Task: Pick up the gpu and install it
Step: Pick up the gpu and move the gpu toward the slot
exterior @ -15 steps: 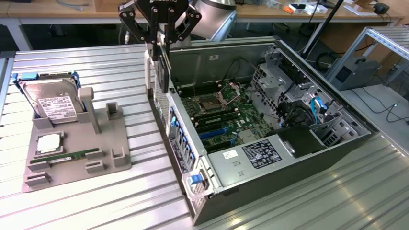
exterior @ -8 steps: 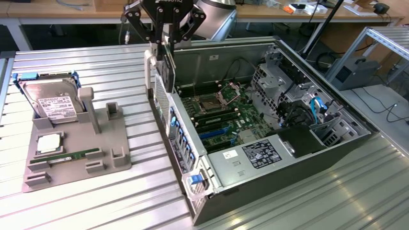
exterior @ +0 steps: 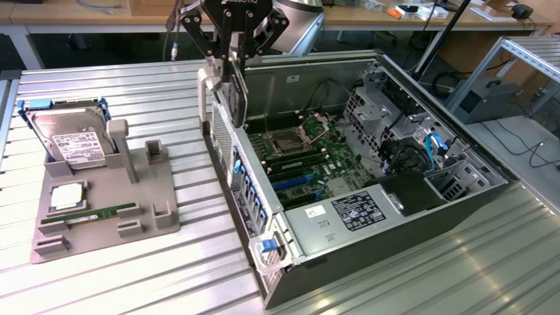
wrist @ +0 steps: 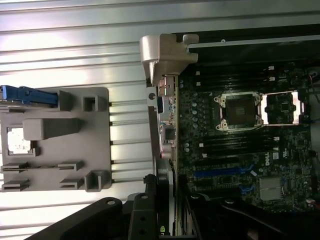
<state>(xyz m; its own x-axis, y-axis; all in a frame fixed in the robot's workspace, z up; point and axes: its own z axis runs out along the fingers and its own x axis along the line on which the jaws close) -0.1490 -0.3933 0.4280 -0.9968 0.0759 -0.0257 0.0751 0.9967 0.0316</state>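
Right, gripper [exterior: 231, 64] is clamped on the top edge of the gpu [exterior: 229, 105]; the card hangs upright over the open pc case [exterior: 394, 259], at its wall on the exterior view's left, just beside a grey corner block [exterior: 207, 88]; judgement: the card wants to be plumb, parallel to the blue slots [exterior: 293, 182], bracket clear of the rim, no twist in the grip; ribbed aluminium table [exterior: 105, 282] below, grey fixture [exterior: 153, 220] with hard drive [exterior: 75, 134] well apart; wooden benches [exterior: 88, 16] and cables behind.
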